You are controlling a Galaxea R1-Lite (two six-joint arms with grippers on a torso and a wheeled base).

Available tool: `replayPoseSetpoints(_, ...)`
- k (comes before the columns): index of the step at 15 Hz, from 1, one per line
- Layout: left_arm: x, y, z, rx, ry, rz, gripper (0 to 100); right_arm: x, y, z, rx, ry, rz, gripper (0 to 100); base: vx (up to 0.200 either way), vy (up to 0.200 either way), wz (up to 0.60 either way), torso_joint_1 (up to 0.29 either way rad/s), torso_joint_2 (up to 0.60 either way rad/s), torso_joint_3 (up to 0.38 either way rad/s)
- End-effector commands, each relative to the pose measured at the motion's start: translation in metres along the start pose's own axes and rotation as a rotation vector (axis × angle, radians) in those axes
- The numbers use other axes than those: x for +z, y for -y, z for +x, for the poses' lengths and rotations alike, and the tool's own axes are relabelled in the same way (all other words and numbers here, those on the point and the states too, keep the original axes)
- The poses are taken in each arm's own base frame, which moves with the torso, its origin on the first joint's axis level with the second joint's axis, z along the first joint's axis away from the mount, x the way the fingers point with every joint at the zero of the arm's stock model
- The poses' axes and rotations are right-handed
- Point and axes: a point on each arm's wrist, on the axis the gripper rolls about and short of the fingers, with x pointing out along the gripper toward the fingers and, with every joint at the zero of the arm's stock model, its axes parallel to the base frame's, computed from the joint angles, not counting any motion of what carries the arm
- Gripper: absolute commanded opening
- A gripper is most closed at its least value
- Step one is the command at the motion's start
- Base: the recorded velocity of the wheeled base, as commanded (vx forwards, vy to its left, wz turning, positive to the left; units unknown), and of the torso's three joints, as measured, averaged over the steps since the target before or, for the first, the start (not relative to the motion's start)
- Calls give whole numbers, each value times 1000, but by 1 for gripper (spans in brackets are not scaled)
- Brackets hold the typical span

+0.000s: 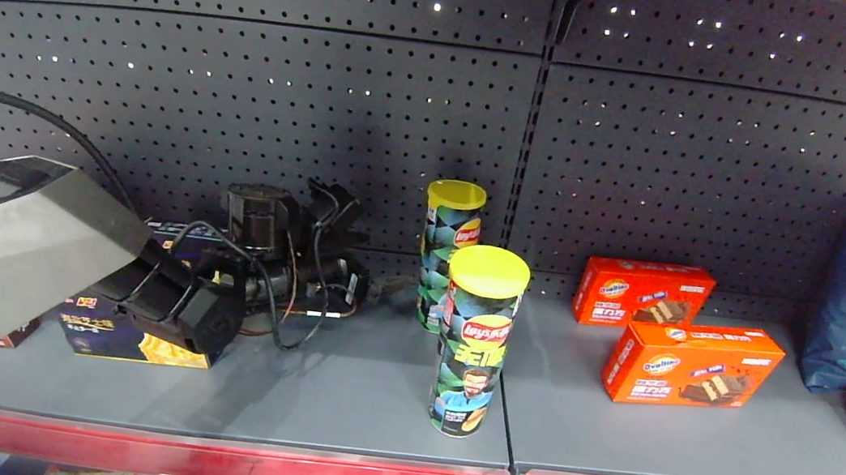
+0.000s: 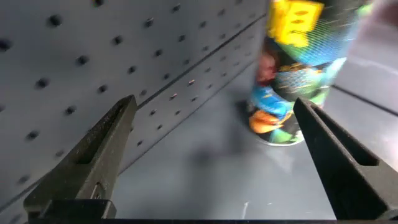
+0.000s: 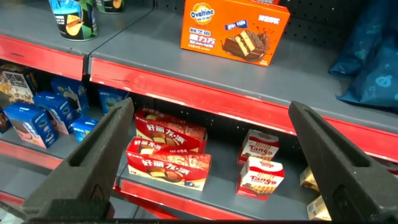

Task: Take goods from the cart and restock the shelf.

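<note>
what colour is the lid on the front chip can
Yellow lid, clearest in the head view.

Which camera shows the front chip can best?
Head view: the front chip can stands whole, lid to base. The right wrist view catches just its base; the left wrist view's blurred can seems the rear one.

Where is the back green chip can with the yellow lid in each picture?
Head view: green yellow-lidded chip can, mid-shelf, behind its twin.
Left wrist view: close up, beside the pegboard.
Right wrist view: only its base, beyond the twin.
Shared landmark: the grey shelf board.
</note>
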Motion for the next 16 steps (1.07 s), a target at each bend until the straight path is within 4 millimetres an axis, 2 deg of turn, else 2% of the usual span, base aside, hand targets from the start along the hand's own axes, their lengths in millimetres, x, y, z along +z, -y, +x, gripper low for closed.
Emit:
replayPoseSetpoints(1,6,9,-4,15,-1,8,100,0,0,0,1,-1,-1,100,0,0,0,0,0,0)
replayPoseSetpoints(5,5,18,-5,84,16,24,100,0,0,0,1,-3,7,100,0,0,0,0,0,0)
replayPoseSetpoints(8,3,17,-2,102,12,24,100,0,0,0,1,-3,7,100,0,0,0,0,0,0)
replayPoseSetpoints(16,-1,15,17,128,19,29,100,0,0,0,1,-3,8,100,0,0,0,0,0,0)
